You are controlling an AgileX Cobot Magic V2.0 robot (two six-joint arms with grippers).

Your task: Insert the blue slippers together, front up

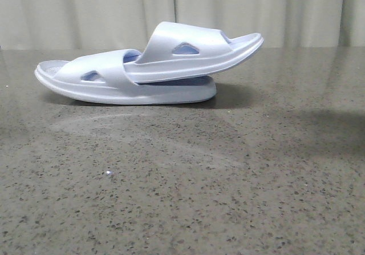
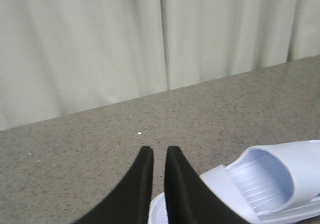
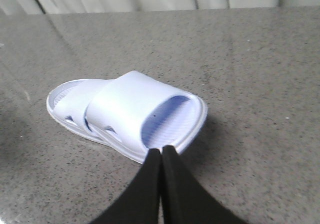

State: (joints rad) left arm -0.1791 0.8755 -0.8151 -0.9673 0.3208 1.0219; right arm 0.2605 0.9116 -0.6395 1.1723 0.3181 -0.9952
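Observation:
The two blue slippers sit nested on the table in the front view. The upper slipper (image 1: 194, 49) is pushed through the strap of the lower slipper (image 1: 102, 81), with its toe end raised to the right. Neither gripper shows in the front view. In the left wrist view my left gripper (image 2: 159, 151) has its fingers nearly together and empty, above the end of the pair (image 2: 270, 176). In the right wrist view my right gripper (image 3: 161, 150) is shut and empty, its tips in front of the upper slipper's (image 3: 135, 108) open toe rim. The lower slipper (image 3: 67, 96) shows behind.
A speckled grey stone table (image 1: 182, 181) stretches round the slippers. A pale curtain (image 1: 85, 9) hangs behind the table's far edge.

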